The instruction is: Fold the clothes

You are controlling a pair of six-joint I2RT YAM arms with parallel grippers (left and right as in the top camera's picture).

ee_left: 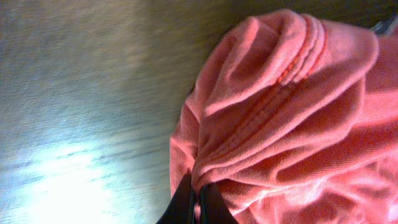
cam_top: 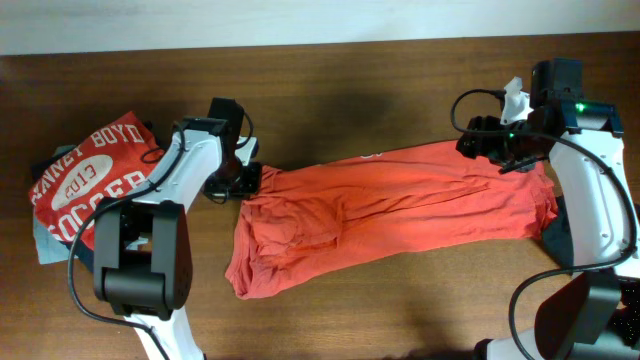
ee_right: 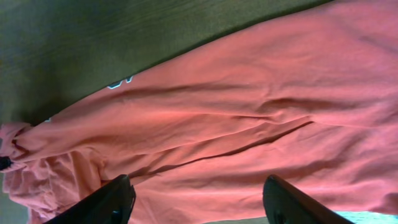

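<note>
Overhead: orange-red shirt (cam_top: 390, 205) lies bunched lengthwise mid-table (cam_top: 400, 310). Left gripper (cam_top: 248, 180) is clamped on its left end. Right gripper (cam_top: 497, 150) hovers over the right end, fingers apart, empty. Step: grabbing both ends. Next, prob.: right pinches fabric, then spread flat.

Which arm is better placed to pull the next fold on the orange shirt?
Left. The left gripper is shut on the orange shirt at its bunched end; the right gripper hangs open over the other end, holding nothing.
</note>
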